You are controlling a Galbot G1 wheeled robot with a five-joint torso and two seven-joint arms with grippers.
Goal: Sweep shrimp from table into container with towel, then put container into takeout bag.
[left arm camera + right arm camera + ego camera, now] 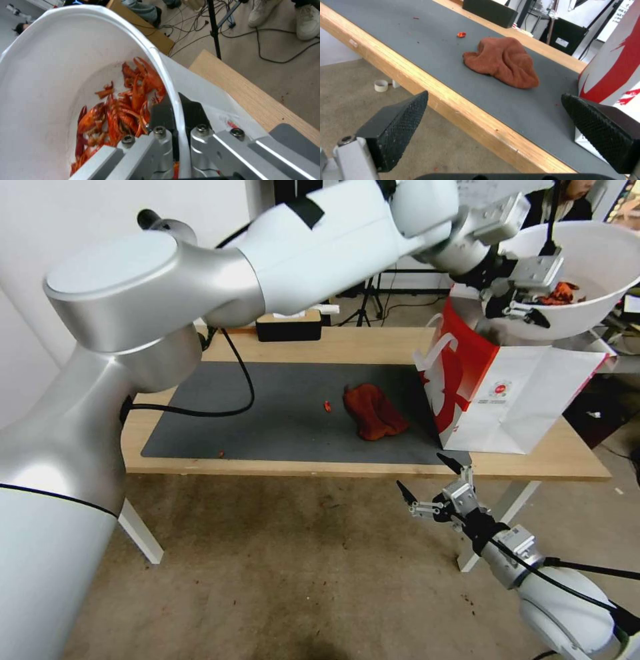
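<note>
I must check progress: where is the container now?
In the head view the container is in the air above the takeout bag, held at its rim by the left gripper.

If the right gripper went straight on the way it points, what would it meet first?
Probably the towel on the table: the open right gripper looks over the table's near edge toward it, with the takeout bag off to one side. Depth is uncertain.
</note>
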